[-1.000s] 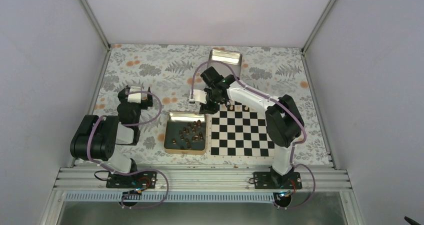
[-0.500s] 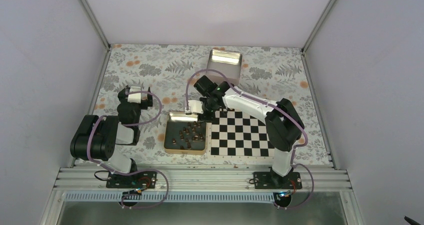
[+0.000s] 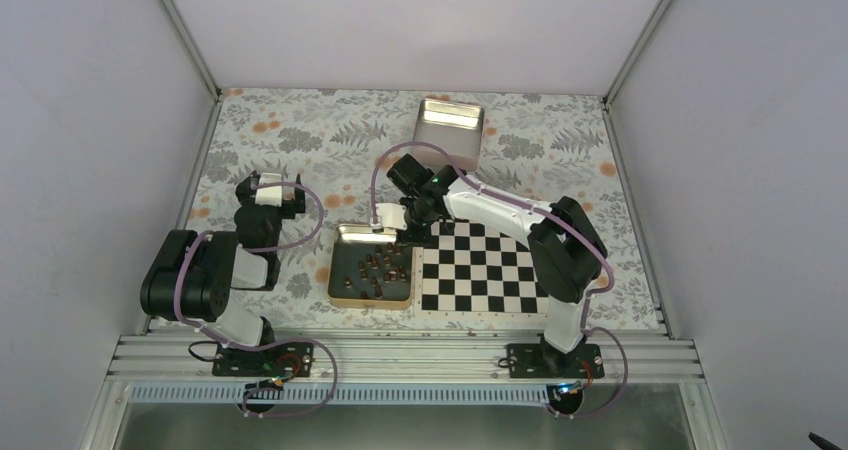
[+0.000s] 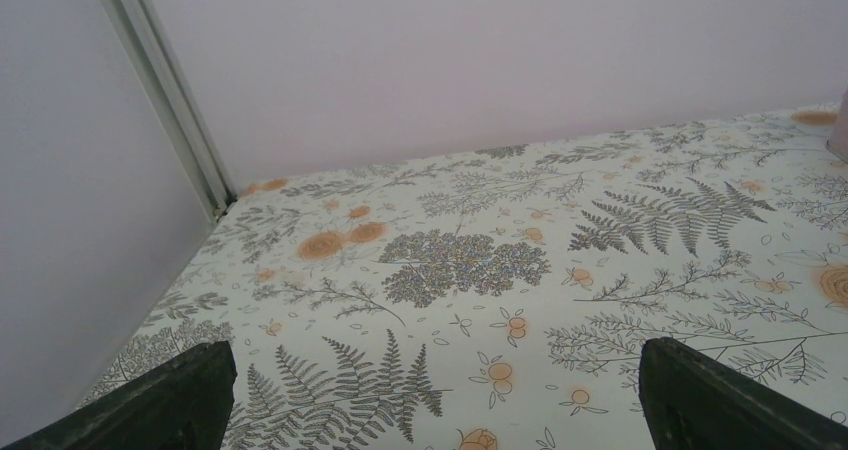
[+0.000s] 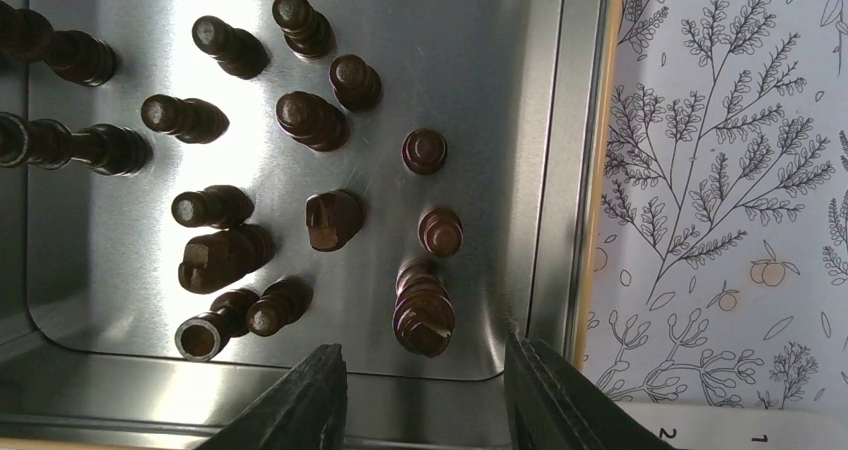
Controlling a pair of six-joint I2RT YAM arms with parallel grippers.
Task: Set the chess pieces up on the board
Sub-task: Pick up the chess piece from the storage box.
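The black-and-white board (image 3: pixel 484 268) lies right of centre. Several dark brown chess pieces (image 3: pixel 378 266) stand and lie in the gold-rimmed metal tray (image 3: pixel 335 276) just left of it; they fill the right wrist view (image 5: pixel 317 120). My right gripper (image 3: pixel 403 232) hangs open and empty over the tray's far right corner, its jaws (image 5: pixel 425 385) apart just above a tall dark piece (image 5: pixel 424 310). Any pieces on the board's far row are hidden by the right arm. My left gripper (image 3: pixel 268 192) rests open and empty at the far left over the patterned cloth (image 4: pixel 460 270).
A silver tin (image 3: pixel 450 130) stands at the back, beyond the board. The tray wall (image 5: pixel 560 170) and the floral cloth (image 5: pixel 720 170) lie right of my right jaws. Grey enclosure walls and metal posts (image 4: pixel 160 80) surround the table.
My right arm has moved a little toward the front at the tray's far right corner, mostly in the first half second. The left arm has not moved.
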